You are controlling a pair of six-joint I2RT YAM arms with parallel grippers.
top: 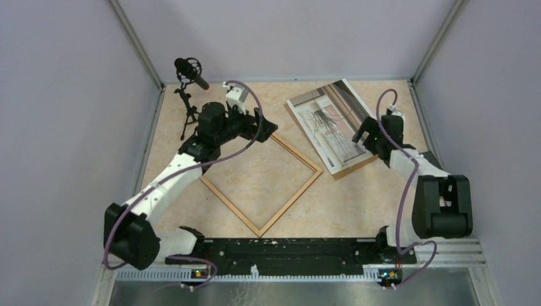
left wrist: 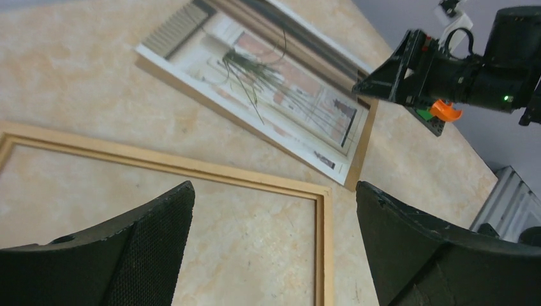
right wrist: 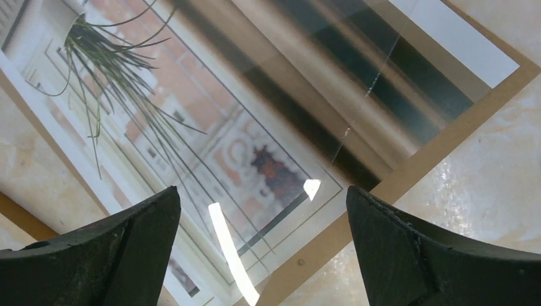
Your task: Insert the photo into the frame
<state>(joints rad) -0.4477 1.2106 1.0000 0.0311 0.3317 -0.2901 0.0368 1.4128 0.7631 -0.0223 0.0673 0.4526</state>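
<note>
Not yet framed: photo [top: 325,124] lies on backing board [right wrist: 415,169] beside frame [left wrist: 191,169].
Left gripper [left wrist: 274,188], right gripper [right wrist: 262,191]: jaws apart, empty.

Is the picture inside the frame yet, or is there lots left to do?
Nothing done yet: the frame lies empty, and the photo rests apart on a brown board. The right gripper hangs open over the photo; the left gripper is open by the frame. Grabbing and placing remain.

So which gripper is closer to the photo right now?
Right. The right gripper sits open over the photo, at its right edge; the left gripper is off to its left, above the frame.
</note>
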